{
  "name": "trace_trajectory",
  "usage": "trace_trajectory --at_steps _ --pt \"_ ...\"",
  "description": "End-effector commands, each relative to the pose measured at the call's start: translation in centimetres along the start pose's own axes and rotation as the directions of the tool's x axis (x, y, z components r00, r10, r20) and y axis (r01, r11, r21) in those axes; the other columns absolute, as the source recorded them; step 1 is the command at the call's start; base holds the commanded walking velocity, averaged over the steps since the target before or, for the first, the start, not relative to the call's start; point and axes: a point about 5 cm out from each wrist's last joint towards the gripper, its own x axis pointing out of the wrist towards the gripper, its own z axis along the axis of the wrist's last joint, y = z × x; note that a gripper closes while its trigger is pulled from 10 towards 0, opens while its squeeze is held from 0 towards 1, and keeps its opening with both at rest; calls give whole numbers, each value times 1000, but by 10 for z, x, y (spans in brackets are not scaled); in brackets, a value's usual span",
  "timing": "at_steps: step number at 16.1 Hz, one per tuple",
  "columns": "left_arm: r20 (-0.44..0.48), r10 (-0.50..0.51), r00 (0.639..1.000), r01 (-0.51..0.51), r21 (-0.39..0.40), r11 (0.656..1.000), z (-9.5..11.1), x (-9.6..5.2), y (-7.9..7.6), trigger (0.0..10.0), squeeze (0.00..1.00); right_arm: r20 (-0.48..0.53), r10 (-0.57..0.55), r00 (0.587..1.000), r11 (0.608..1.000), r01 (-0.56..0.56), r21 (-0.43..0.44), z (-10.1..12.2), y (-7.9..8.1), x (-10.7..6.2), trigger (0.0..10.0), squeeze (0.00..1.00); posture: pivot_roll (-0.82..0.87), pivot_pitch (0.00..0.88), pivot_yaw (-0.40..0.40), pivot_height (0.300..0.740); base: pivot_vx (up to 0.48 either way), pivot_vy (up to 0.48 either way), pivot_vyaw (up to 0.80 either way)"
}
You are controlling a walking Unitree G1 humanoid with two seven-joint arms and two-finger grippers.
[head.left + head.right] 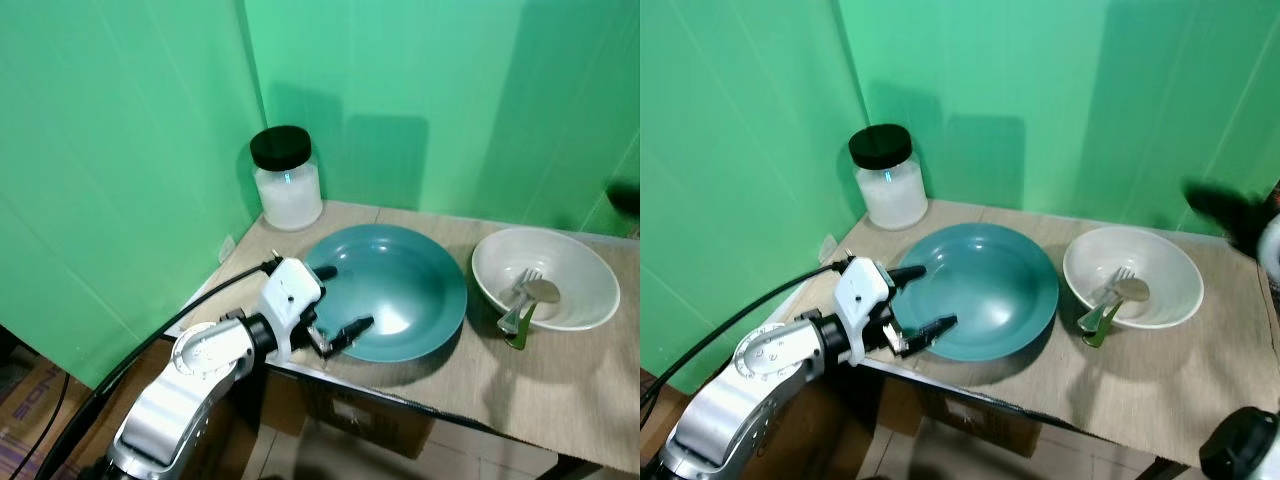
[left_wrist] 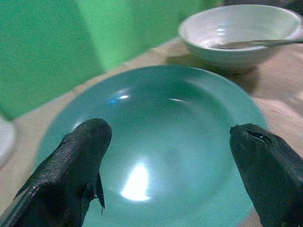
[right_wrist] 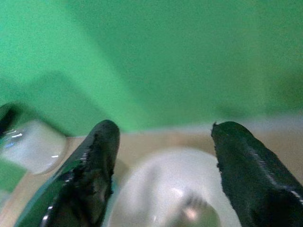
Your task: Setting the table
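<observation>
In the left eye view, the left gripper (image 1: 338, 300) sits at lower centre of the frame, its two black fingers spread wide over the near left rim of the teal plate (image 1: 400, 285). The plate lies in the middle of the table (image 1: 580, 380), directly ahead of those fingers. To the plate's right stands the white bowl (image 1: 560, 265) with a fork (image 1: 522, 295) and a spoon (image 1: 537, 294) inside, their handles slanting toward the lower left. A jar (image 1: 287, 180) with a black lid stands at upper left, against the green wall.

In the right eye view, a dark blur at the right edge appears to be the right gripper (image 1: 1225, 215), above and beyond the bowl.

In the left wrist view, the parted fingers frame the plate, holding nothing; this arm is plainly the nearer to it.

In the right wrist view, the right fingers are also spread and empty, with the bowl between and below them.
</observation>
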Motion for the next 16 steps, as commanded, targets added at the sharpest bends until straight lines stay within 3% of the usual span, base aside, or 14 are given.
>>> trace_trajectory --at_steps 1,2,3,4,5,6,8,11,14,16 --pt "-28 99 995 -99 -1 995 -4 -2 15 10000 0 -12 112 994 983 -113 -145 -14 27 11 10000 1000 -197 0 85 740 0 0 0" --pt "-24 150 988 -150 2 989 -4 -1 23 10000 0 -27 153 988 957 -155 -245 -31 43 19 10000 1000 -188 0 80 740 0 0 0" --pt "-21 165 986 -165 2 986 -5 -1 26 10000 0 -26 162 986 947 -163 -278 -37 48 22 10000 1000 -188 0 80 740 0 0 0" --pt "-26 194 981 -193 14 981 -8 -1 30 10000 1000 -36 222 974 918 -221 -330 -50 68 30 10000 1000 -181 0 80 740 0 0 0" --pt "-45 210 977 -209 31 977 -14 -2 34 10000 1000 -55 322 945 881 -321 -349 -66 94 37 10000 1000 -171 0 70 740 0 0 0" --pt "-58 213 975 -210 45 977 -18 -2 35 10000 1000 -75 360 930 858 -361 -365 -77 106 41 10000 1000 -165 0 63 740 0 0 0" --pt "-60 218 974 -216 47 975 -20 1 38 10000 1000 -109 376 920 826 -386 -410 -90 114 44 10000 1000 -155 0 53 740 0 0 0" --pt "-43 189 981 -186 62 981 -22 17 42 10000 1000 -145 350 926 772 -372 -515 -108 120 51 10000 1000 -145 0 42 740 0 0 0" --pt "-99 157 983 -149 84 985 -32 23 42 10000 1000 -189 324 927 769 -374 -519 -118 117 49 10000 1000 -156 0 53 740 0 0 0" --pt "-155 280 947 -273 66 960 -43 18 58 10000 1000 -221 321 921 762 -390 -517 -128 116 45 10000 1000 -164 0 62 740 0 0 0"
